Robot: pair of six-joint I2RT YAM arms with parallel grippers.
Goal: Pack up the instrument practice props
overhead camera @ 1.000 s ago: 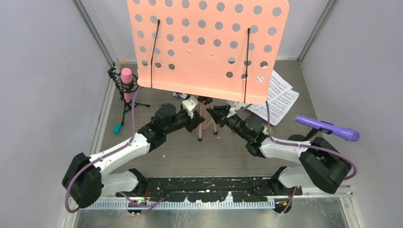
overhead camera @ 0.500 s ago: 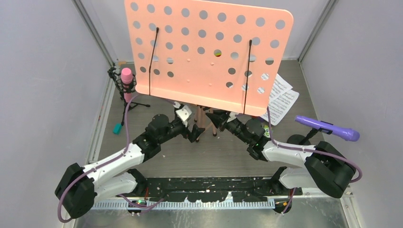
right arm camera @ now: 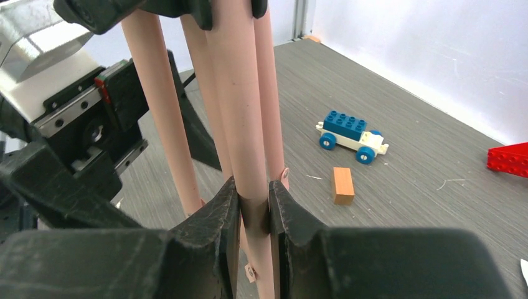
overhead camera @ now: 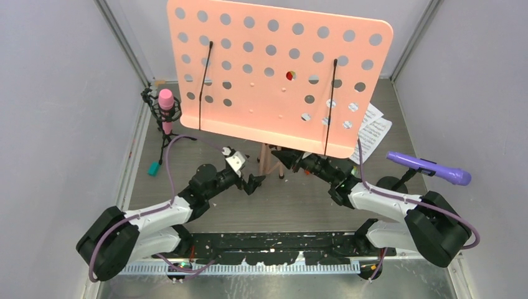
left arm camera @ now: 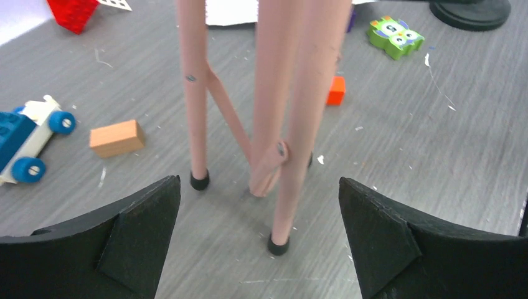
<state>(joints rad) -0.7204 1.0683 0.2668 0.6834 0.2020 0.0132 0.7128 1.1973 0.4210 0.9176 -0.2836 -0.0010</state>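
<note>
Rack leg pinched in right fingers, left fingers spread, pages illegible

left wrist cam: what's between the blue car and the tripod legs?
One orange-brown block lies between the blue toy car and the nearest tripod leg, touching neither; the left wrist view shows it.

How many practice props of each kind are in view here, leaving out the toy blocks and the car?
music rack: 1
microphones: 2, the pink microphone and the purple microphone
black mic mounts: 2, the left mic mount and the right mic mount
sheet-music pile: 1, its pages overlapping and partly hidden by the rack
Total: 6
</note>
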